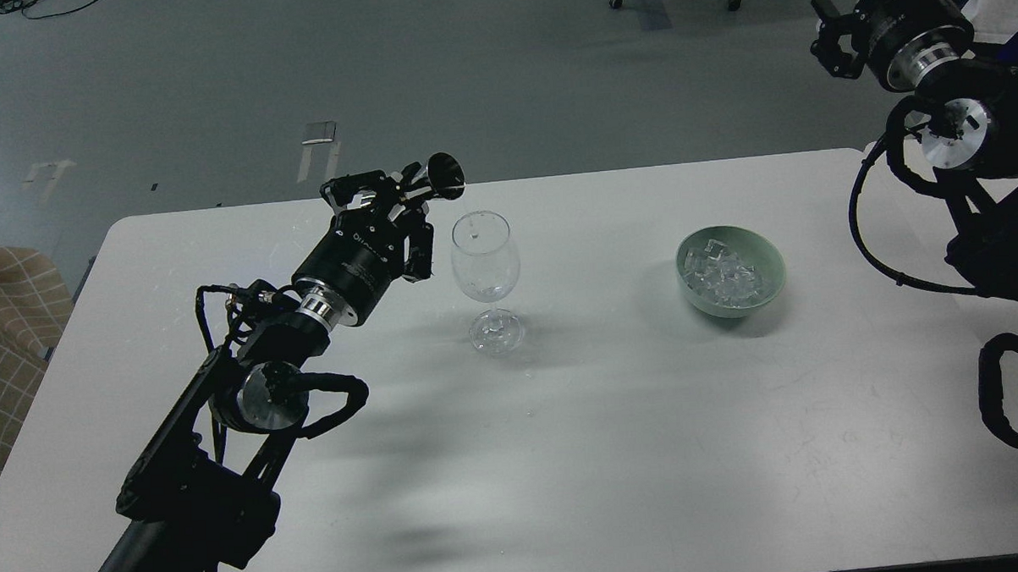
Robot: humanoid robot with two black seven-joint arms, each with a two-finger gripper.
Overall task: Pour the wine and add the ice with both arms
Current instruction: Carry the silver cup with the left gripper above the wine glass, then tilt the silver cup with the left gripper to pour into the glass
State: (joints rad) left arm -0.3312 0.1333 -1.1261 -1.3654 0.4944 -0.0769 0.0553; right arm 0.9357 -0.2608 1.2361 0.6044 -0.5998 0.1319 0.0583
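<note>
My left gripper [395,212] is shut on a small shiny metal cup [439,177]. It holds the cup tipped on its side, with the mouth facing right, just above and left of the rim of an empty clear wine glass [484,257]. The glass stands upright on the white table [615,418]. A green bowl [769,264] holding ice cubes [725,277] sits to the right of the glass. My right gripper [832,36] is raised at the top right, beyond the table's far edge, with its fingers apart and nothing in them.
A beige checked seat [2,321] stands off the table's left edge. My right arm's cables and joints [971,177] hang over the table's right end. Grey floor lies beyond the far edge.
</note>
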